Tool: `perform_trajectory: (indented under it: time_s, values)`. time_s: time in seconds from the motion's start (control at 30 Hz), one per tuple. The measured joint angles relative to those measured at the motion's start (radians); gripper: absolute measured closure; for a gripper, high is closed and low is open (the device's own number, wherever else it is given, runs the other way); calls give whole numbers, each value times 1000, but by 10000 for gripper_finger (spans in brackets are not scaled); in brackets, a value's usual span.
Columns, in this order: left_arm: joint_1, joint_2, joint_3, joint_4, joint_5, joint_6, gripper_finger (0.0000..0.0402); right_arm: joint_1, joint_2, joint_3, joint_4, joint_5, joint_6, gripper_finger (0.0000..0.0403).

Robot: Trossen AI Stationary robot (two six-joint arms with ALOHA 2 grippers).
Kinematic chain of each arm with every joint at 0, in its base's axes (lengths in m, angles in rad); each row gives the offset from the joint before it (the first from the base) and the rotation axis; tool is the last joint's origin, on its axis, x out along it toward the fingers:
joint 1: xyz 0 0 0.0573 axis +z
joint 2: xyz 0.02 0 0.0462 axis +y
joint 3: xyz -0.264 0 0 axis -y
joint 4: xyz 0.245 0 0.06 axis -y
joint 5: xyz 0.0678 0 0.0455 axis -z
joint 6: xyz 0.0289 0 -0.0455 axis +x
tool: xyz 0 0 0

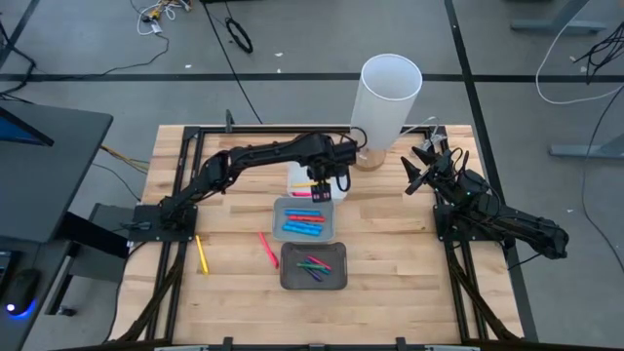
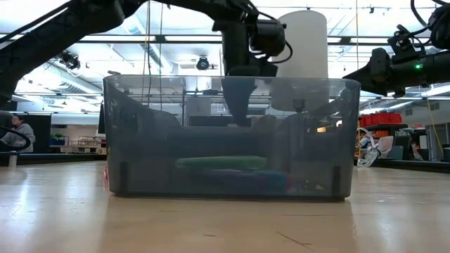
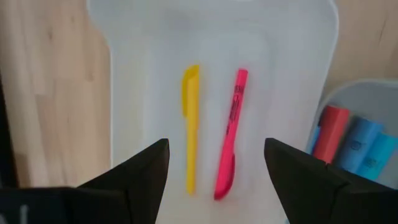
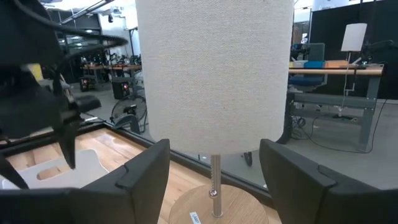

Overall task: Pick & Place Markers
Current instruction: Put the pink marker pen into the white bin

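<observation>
Left wrist view shows me my left gripper (image 3: 216,180) hanging with fingers spread over the white tray (image 3: 137,81), where a yellow marker (image 3: 191,124) and a pink marker (image 3: 230,140) lie side by side. My right gripper (image 1: 417,168) waits beside the lamp (image 1: 388,97), fingers spread, holding nothing.

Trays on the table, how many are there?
3, in a row down the table's middle: white tray under the left gripper, light grey tray in the middle, dark tray nearest the front.
</observation>
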Motion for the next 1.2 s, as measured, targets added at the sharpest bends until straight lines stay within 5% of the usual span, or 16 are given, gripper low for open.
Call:
perform_trajectory:
  time_s: [0.8, 0.93, 1.2]
  values:
    - [-75, -55, 18, -158, 81, -87, 145, 0, 0, 0, 0, 0, 0, 152]
    - [-93, -90, -73, -110, 94, -105, 145, 0, 0, 0, 0, 0, 0, 152]
    - [-111, -351, -432, 113, 93, -141, 145, 0, 0, 0, 0, 0, 0, 152]
